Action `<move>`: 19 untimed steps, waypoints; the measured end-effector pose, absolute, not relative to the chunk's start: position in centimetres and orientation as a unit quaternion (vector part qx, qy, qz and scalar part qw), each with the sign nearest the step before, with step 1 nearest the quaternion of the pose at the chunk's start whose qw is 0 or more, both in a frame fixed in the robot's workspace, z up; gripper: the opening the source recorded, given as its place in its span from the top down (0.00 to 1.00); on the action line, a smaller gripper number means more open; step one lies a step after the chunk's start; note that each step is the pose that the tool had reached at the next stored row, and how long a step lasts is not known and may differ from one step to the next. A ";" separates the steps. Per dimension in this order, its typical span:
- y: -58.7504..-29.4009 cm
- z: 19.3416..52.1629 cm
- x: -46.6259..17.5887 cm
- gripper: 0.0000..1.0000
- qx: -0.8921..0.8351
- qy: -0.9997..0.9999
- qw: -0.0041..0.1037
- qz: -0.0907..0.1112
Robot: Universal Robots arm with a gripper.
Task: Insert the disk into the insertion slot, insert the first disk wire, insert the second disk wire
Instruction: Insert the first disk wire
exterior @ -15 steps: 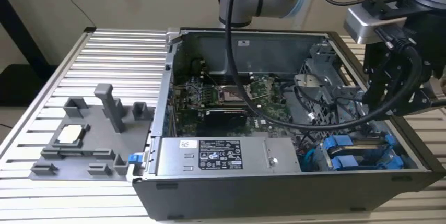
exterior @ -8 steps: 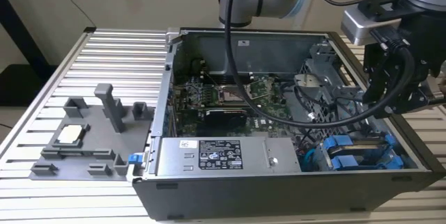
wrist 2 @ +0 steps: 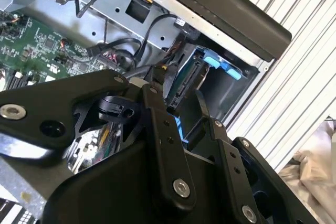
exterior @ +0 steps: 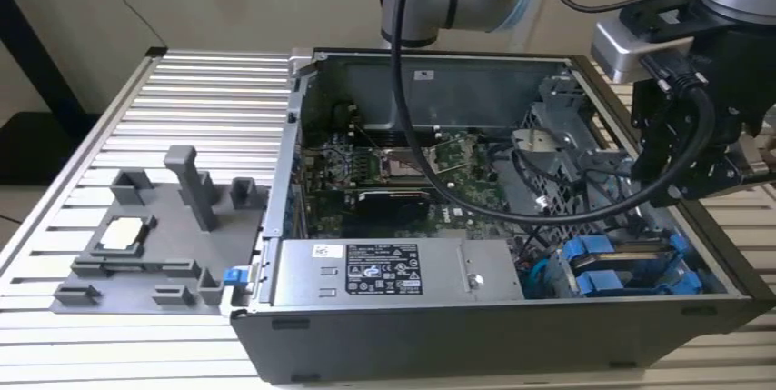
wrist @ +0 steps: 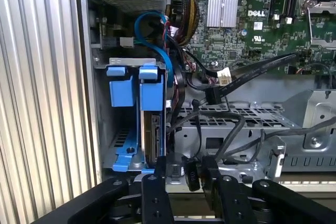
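The disk [wrist: 153,129], silver in its bright blue carrier frame, stands edge-on inside the insertion slot [wrist: 124,141] of the dark grey drive cage, beside a second blue-tabbed carrier [wrist: 119,86]. In the exterior view the blue carriers [exterior: 621,267] sit at the case's near corner on the exterior view's right, below my gripper [exterior: 681,192]. My gripper [wrist: 185,161] hovers at the disk's rear edge with its fingers [wrist: 160,174] apart. A black wire end [wrist: 192,174] hangs between them, close to one finger. In the second wrist view my gripper [wrist 2: 177,85] frames the disk's edge [wrist 2: 187,80].
Loose black cables with a black plug [wrist: 214,96] and a white plug [wrist: 224,76] lie across the perforated grey cage [wrist: 247,116]. The motherboard [exterior: 401,167] and power supply [exterior: 394,272] take up the case interior. A grey fixture plate [exterior: 145,245] stands on the slatted table at the exterior view's left.
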State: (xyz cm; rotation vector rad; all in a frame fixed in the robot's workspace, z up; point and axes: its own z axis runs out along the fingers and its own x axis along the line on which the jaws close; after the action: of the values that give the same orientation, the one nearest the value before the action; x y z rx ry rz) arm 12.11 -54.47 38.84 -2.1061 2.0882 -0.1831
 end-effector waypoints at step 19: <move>-55.1 38.6 14.4 0.81 -0.709 0.703 0.049 -0.033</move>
State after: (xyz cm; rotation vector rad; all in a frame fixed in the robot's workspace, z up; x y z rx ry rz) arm 14.38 -55.05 38.60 -2.1593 2.1414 -0.0998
